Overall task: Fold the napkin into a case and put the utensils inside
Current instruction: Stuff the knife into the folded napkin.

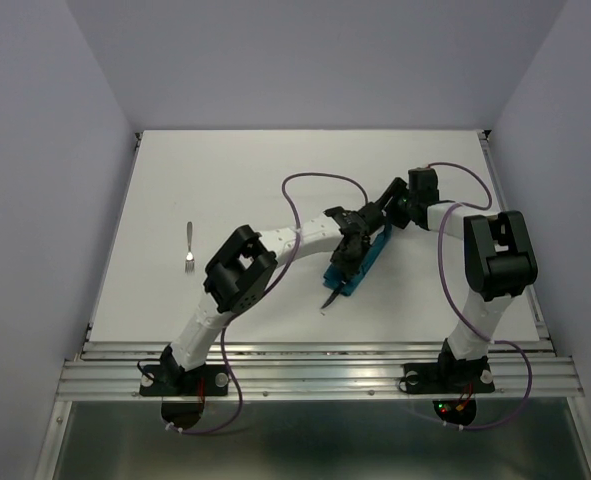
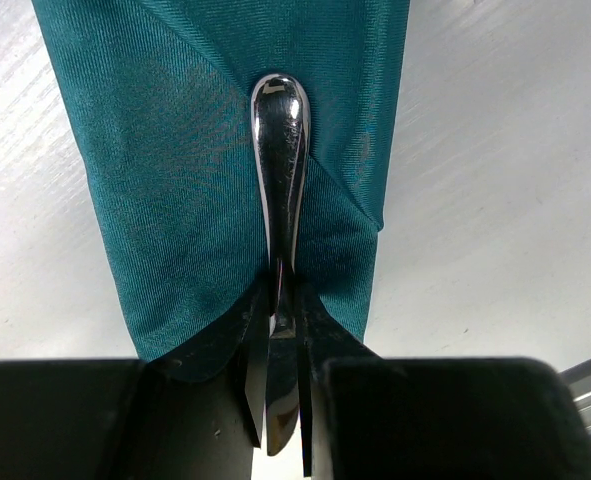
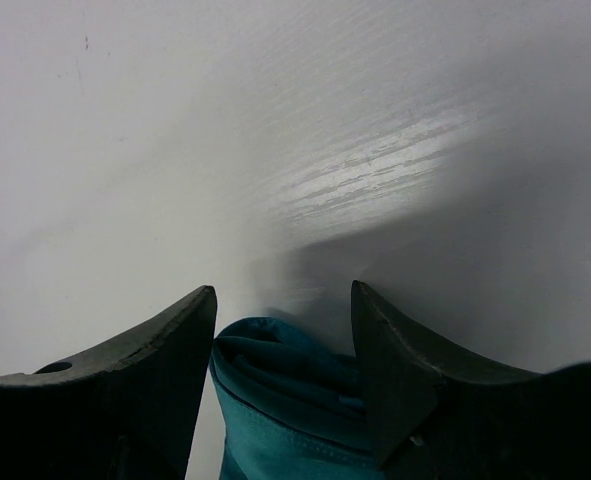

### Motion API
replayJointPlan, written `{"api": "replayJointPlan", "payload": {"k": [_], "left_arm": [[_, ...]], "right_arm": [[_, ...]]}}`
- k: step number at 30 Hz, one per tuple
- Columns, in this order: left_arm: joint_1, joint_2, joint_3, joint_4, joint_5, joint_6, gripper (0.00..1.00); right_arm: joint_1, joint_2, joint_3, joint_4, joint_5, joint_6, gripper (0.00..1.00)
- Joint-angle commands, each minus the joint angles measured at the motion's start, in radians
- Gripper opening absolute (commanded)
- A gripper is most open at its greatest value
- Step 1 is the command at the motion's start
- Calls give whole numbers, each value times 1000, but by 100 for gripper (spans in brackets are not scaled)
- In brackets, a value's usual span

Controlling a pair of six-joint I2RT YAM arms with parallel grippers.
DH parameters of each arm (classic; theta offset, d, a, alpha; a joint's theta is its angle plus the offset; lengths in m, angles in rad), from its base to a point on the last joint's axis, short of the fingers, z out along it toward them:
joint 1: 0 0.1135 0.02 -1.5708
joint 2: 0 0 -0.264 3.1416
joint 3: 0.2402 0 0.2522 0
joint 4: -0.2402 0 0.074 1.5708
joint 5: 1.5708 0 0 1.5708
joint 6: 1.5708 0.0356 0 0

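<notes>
The teal napkin, folded into a narrow case (image 1: 367,258), lies on the white table (image 1: 275,180) at the centre right. My left gripper (image 1: 347,255) is over its near end, shut on a silver knife (image 2: 280,150). The knife's rounded handle rests on top of the cloth (image 2: 175,150), and its pointed blade (image 1: 331,298) sticks out past the case's near end. My right gripper (image 1: 383,222) is at the far end, its fingers (image 3: 175,350) part open on either side of the bunched cloth end (image 3: 285,380). A second silver utensil (image 1: 189,248) lies alone at the left.
The table's raised metal rail (image 1: 315,360) runs along the near edge. Purple cables (image 1: 315,180) loop over the table beside both arms. Grey walls close in the back and the sides.
</notes>
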Motion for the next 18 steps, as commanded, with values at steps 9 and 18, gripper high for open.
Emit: {"api": "replayJointPlan", "payload": {"k": [9, 18], "left_arm": [[-8, -122, -65, -36, -39, 4, 0], [-8, -164, -90, -35, -35, -6, 0]], "right_arm": [[-5, -2, -21, -45, 16, -2, 62], [-5, 1, -19, -46, 14, -4, 62]]}}
